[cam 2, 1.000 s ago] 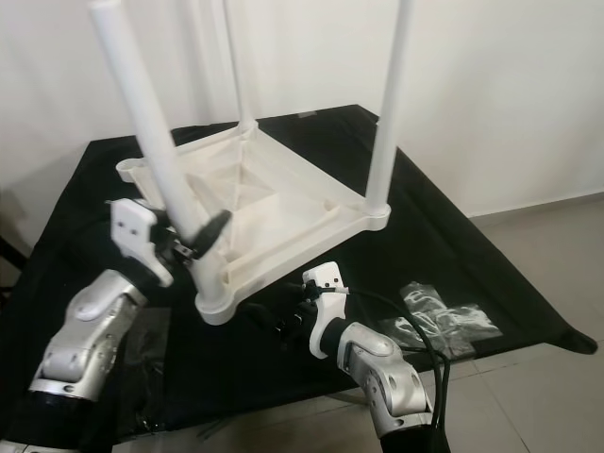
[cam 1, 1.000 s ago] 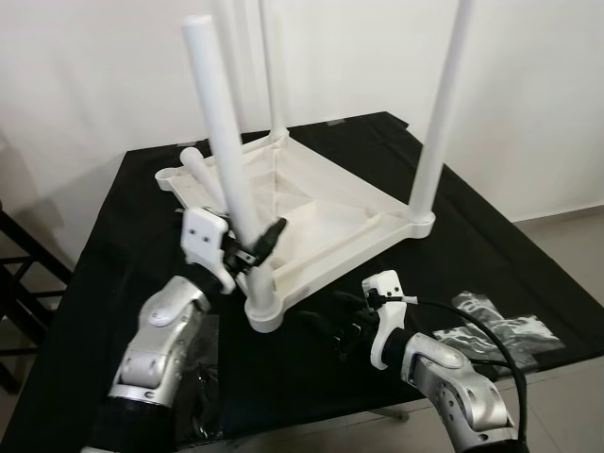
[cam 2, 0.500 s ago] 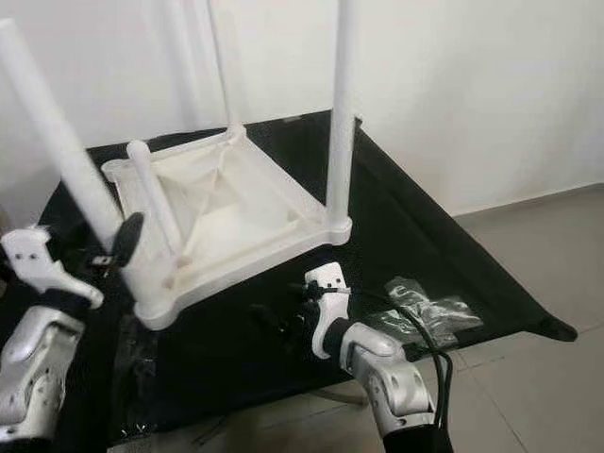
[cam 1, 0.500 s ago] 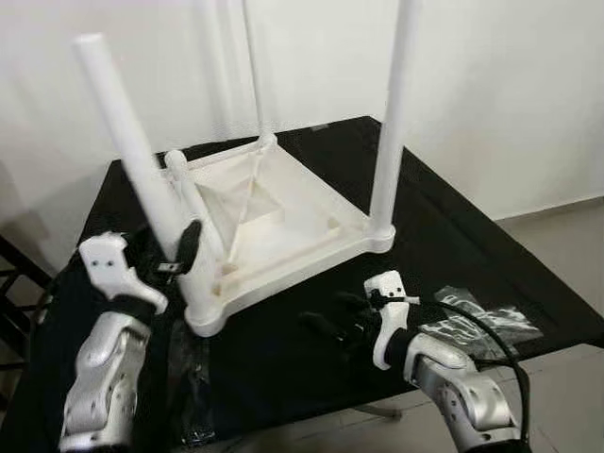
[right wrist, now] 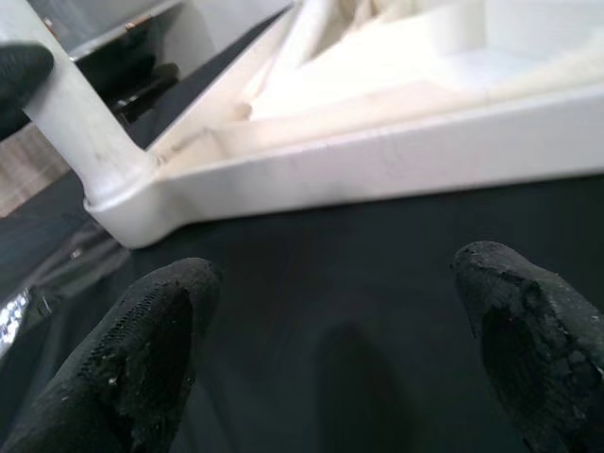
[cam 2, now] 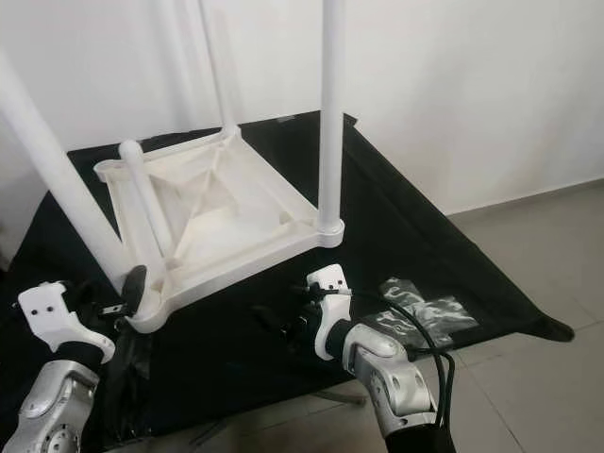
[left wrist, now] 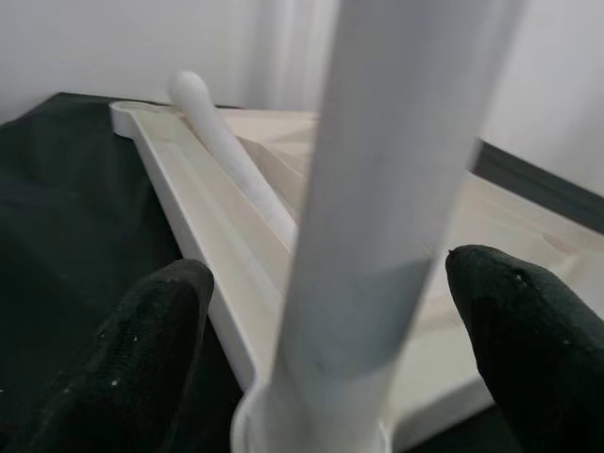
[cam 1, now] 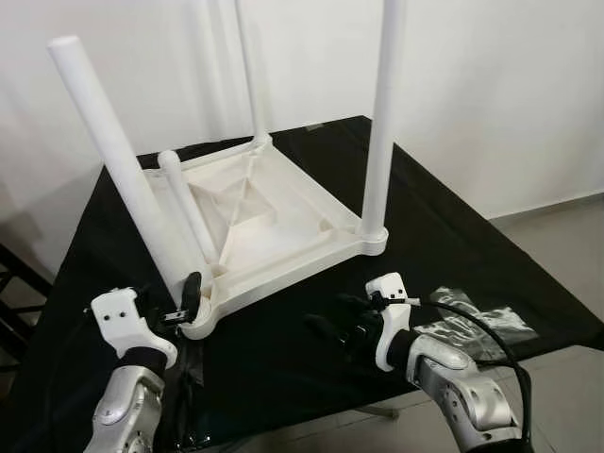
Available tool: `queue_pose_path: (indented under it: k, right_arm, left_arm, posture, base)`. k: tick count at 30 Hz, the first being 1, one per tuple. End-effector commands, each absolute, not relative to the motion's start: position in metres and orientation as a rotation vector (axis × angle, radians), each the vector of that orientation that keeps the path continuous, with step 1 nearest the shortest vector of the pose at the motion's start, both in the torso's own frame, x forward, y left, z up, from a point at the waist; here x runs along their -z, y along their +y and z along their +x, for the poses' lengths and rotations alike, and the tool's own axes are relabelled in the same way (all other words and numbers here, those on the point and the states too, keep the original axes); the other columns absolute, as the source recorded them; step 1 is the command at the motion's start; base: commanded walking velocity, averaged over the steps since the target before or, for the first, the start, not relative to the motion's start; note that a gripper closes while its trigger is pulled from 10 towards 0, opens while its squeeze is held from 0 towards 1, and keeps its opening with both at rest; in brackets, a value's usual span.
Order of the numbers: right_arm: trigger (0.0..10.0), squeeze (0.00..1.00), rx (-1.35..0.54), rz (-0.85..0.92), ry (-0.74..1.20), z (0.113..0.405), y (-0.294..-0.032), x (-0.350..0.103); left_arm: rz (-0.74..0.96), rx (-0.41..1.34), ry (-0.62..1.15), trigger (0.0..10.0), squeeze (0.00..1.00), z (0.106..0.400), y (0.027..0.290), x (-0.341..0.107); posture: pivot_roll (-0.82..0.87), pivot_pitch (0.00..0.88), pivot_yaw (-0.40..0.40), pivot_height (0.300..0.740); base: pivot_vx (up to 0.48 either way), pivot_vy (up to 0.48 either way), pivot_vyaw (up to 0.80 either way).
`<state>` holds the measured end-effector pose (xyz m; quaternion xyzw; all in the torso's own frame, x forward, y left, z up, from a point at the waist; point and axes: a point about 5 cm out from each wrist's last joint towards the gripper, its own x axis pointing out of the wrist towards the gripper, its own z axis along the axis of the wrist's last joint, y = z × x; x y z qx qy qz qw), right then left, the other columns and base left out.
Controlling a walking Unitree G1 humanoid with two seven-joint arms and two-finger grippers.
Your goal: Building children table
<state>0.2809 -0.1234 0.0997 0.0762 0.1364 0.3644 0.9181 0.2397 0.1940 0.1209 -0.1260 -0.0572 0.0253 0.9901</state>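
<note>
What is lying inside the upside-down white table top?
One loose white leg lies slanted inside the upturned table top, beside its moulded ribs. Whatever is under that leg is covered.

My head cameras look down and forward over the upturned white table [cam 1: 274, 222] from above. My left wrist camera sits close against one leg [left wrist: 377, 226]; my right wrist camera faces the same leg's corner from low down.

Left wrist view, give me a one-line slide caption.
Left gripper with jaws open around a tilted white leg at the corner of the upturned table.
</note>
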Motion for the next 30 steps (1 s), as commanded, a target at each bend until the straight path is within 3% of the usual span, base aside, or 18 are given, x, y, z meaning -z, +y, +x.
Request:
queue_pose_path:
  k: [1,9,30]
  right_arm:
    - [10.0,0.0,-0.766,0.132,0.271,0.282,-0.12,-0.1]
    - [10.0,0.0,-0.768,0.109,0.257,0.283,-0.12,-0.101]
    - [10.0,0.0,-0.768,0.079,0.242,0.284,-0.117,-0.099]
  left_arm:
    - [-0.235,-0.032,-0.073,10.0,0.0,0.234,0.189,-0.115]
    - [-0.182,0.016,-0.049,10.0,0.0,0.223,0.183,-0.114]
    - [-0.113,0.074,-0.067,10.0,0.0,0.244,0.167,-0.124]
  posture:
    - [-0.11,0.0,0.057,0.74]
    - [-0.1,0.0,0.053,0.74]
    - [-0.11,0.0,0.06,0.74]
  base:
    - [0.0,0.0,0.0]
    - [0.0,0.0,0.0]
    - [0.0,0.0,0.0]
